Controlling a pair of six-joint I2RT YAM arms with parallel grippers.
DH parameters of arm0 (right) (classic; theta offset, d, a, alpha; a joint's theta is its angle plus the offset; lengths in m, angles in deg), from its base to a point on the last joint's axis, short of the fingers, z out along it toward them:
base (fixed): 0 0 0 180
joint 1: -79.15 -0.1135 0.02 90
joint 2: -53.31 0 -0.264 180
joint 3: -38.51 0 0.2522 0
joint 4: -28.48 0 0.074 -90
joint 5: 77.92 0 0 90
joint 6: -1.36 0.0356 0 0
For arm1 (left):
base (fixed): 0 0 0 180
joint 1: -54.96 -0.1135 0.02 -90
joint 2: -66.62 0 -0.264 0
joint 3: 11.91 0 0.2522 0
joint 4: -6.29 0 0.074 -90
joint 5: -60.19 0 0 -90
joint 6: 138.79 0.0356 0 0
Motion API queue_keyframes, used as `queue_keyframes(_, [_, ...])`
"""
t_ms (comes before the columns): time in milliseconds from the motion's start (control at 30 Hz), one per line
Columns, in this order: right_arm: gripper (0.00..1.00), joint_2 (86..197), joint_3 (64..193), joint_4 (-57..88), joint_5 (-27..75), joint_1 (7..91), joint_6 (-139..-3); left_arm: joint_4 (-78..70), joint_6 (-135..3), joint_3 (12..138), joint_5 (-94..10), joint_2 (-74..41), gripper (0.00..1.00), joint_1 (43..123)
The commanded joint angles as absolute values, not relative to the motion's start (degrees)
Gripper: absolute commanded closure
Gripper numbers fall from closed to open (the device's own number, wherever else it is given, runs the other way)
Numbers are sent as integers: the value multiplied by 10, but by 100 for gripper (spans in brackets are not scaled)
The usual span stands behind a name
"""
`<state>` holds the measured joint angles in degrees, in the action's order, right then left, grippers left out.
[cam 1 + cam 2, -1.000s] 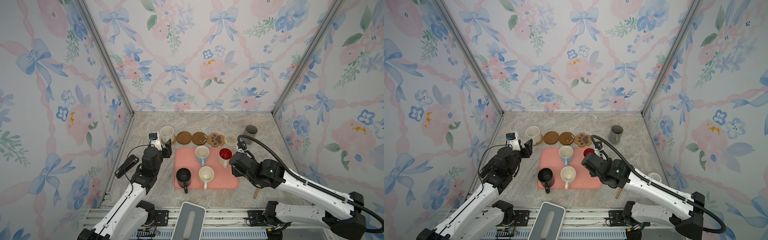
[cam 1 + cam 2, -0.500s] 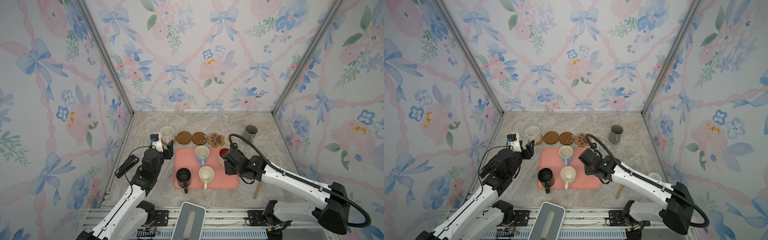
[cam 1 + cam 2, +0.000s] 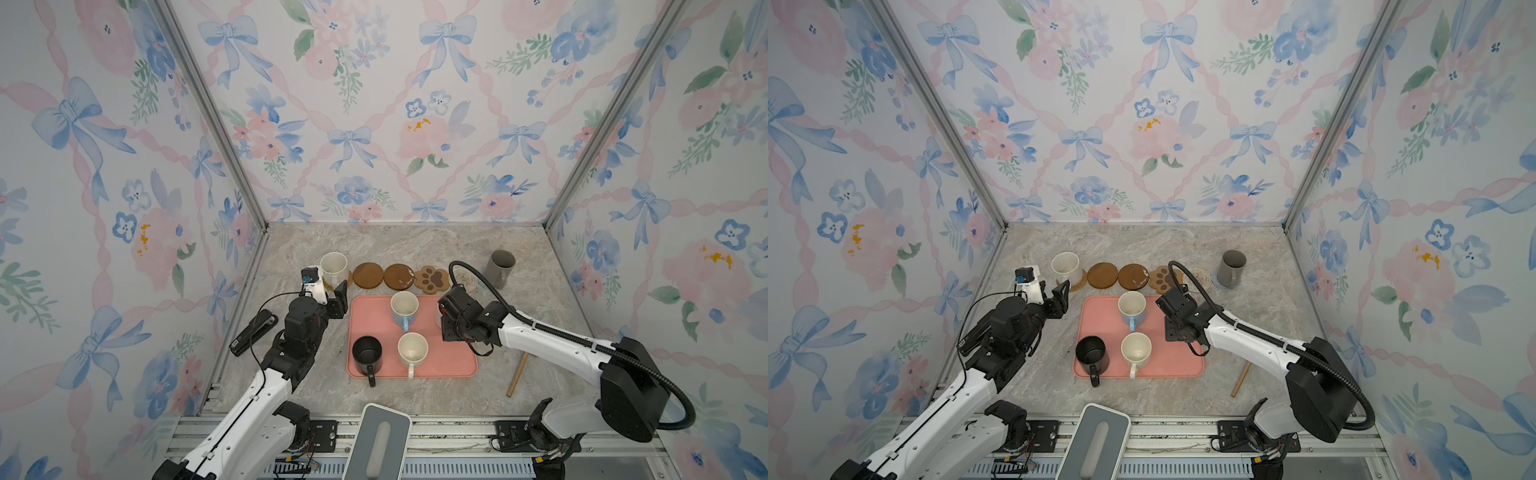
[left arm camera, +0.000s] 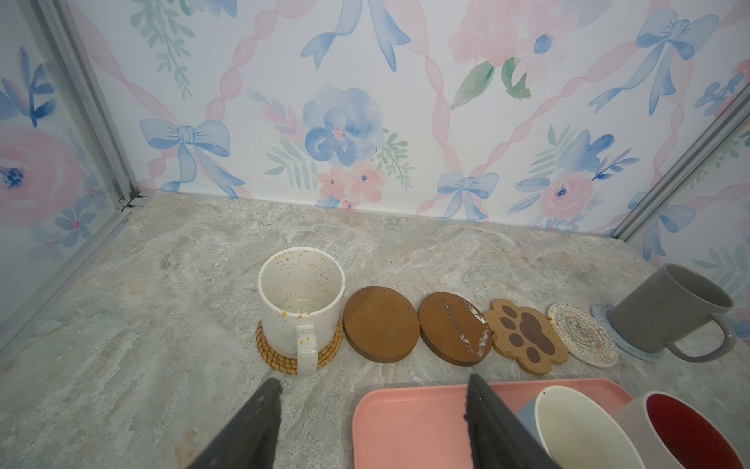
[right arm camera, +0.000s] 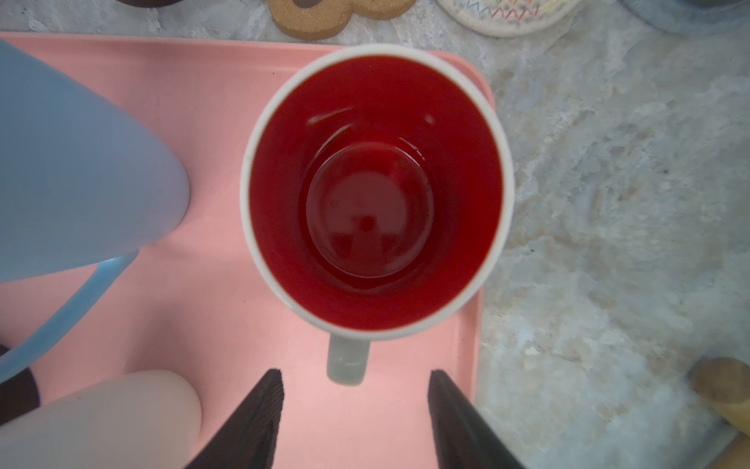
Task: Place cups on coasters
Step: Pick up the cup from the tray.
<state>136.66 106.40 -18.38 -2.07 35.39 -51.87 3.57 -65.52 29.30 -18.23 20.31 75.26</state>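
Note:
A cream speckled cup (image 4: 300,300) stands on the tan rattan coaster (image 4: 276,357) at the left end of the row. Beside it lie two bare brown round coasters (image 3: 368,275) (image 3: 399,277), the paw-print coaster (image 3: 433,278) and a cream woven coaster (image 4: 582,335). A grey cup (image 3: 501,266) stands on the light-blue coaster (image 4: 637,349). On the pink tray (image 3: 440,357) stand a light blue cup (image 3: 404,309), a black cup (image 3: 367,353) and a cream cup (image 3: 412,351). My right gripper (image 5: 356,373) hangs open over the red-inside cup (image 5: 373,191), jaws either side of its handle. My left gripper (image 4: 373,381) is open and empty, just short of the speckled cup.
A black stapler-like tool (image 3: 253,334) lies by the left wall. A wooden stick (image 3: 517,374) lies right of the tray. Floral walls close in the table on three sides. The right arm's cable (image 3: 478,272) arches over the woven coaster.
My right arm has swung from the tray's right side to above the red-inside cup, hiding most of it in both top views. The left arm has barely moved.

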Motion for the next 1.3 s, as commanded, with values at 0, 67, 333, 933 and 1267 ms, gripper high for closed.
queue_keyframes(0, [42, 1390, 1066, -161, -7, 364, -525, 35, -663, 295, -174, 198, 32, 758])
queue_keyframes(67, [45, 1401, 1069, -160, -7, 366, -524, 35, -663, 296, -173, 196, 32, 757])
queue_keyframes(333, [50, 1425, 1068, -150, -12, 372, -525, 35, -666, 296, -171, 197, 32, 759])
queue_keyframes(933, [57, 1441, 1066, -126, -22, 386, -519, 28, -662, 297, -171, 195, 31, 759])
queue_keyframes(1267, [72, 1451, 1065, -115, -13, 391, -520, 27, -661, 300, -170, 190, 31, 759])
